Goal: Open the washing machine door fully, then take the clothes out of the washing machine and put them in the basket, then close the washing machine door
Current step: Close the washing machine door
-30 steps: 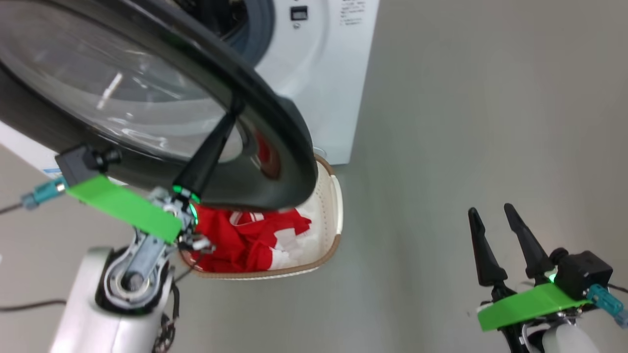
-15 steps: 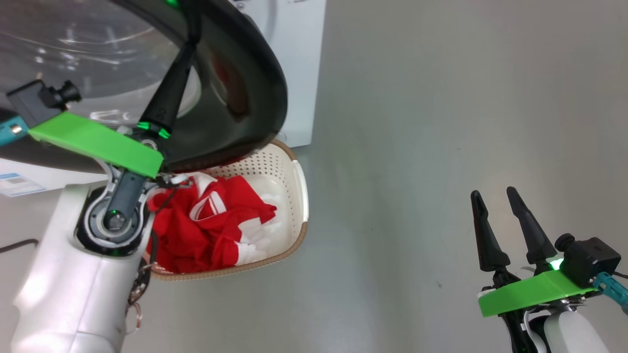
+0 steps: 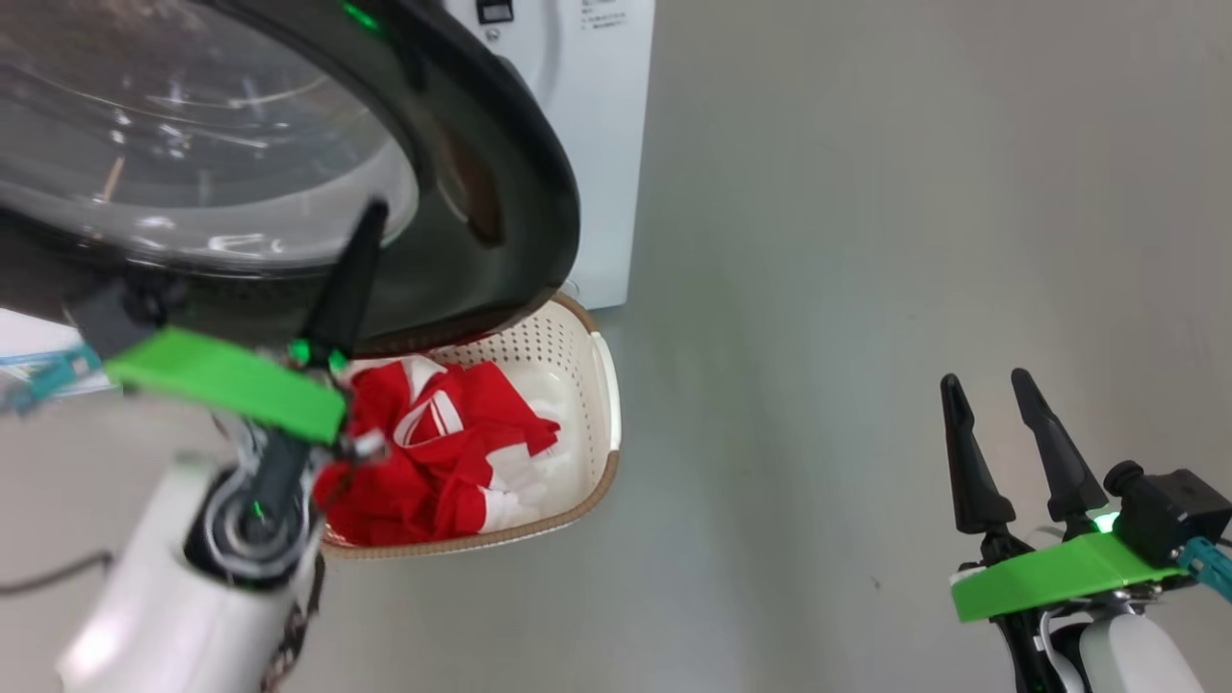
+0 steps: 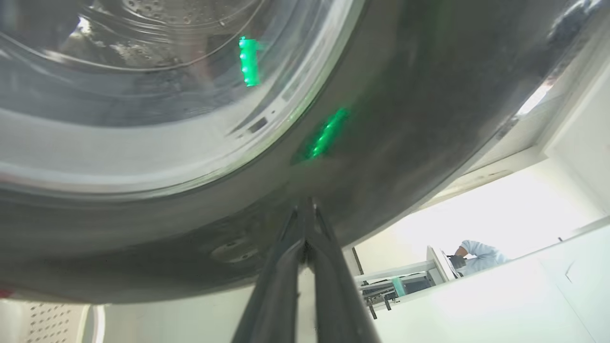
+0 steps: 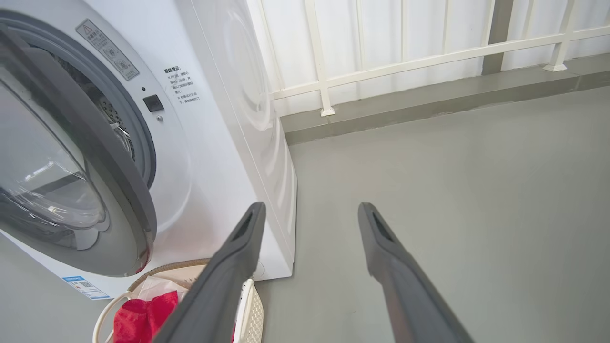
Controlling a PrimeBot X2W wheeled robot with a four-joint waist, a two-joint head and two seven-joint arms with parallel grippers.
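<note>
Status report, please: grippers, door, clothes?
Left gripper shut, tips just off rim of washing machine door. Right gripper open, empty. Clothes in basket; door partly open. Basket sits below door.

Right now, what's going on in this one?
The shut left gripper has its fingertips just clear of the glossy black rim of the round washing machine door, which stands partly open. The red and white clothes lie in the cream perforated plastic basket beneath it. The open right gripper hangs idle above the grey floor.
</note>
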